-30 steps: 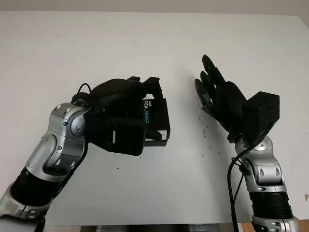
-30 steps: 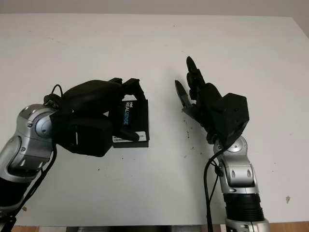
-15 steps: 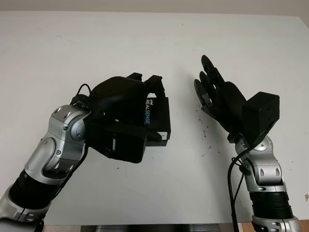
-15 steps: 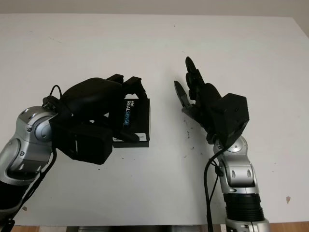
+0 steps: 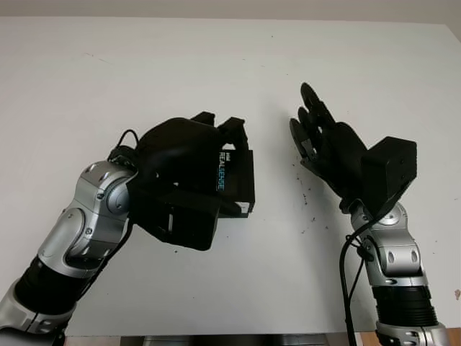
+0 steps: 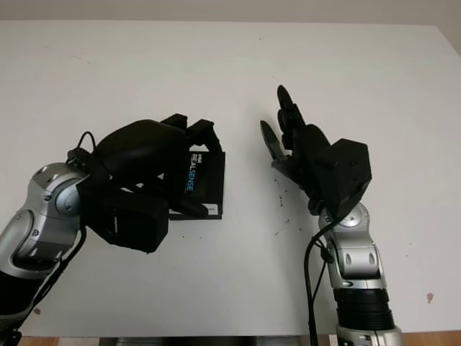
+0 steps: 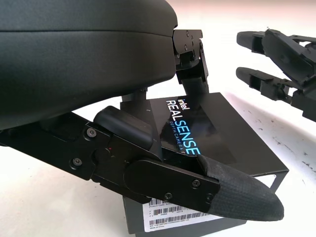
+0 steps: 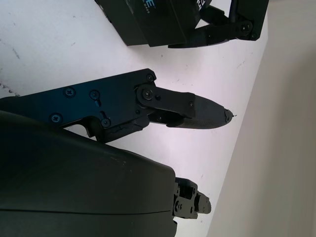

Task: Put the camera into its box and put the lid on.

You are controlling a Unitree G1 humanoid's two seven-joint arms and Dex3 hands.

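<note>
A black box (image 5: pixel 241 182) printed "intel REALSENSE" sits left of the table's middle, closed with its lid on. My left hand (image 5: pixel 232 167) is shut on it: the fingers (image 7: pixel 190 54) reach over its far edge and the thumb (image 7: pixel 232 197) presses along its near side. Whether the box touches the table I cannot tell. The box (image 8: pixel 148 19) also appears in the right wrist view. My right hand (image 5: pixel 306 122) is open, held up a short way to the right of the box, palm turned toward it and apart from it.
The white table (image 5: pixel 216 65) stretches wide behind and around both hands. Small dark specks (image 5: pixel 306 198) mark its surface between the box and my right arm. The table's far edge runs along the top.
My left hand has shifted slightly around the box, its wrist sinking a little. The box has stayed almost in place. The right hand has not moved.
</note>
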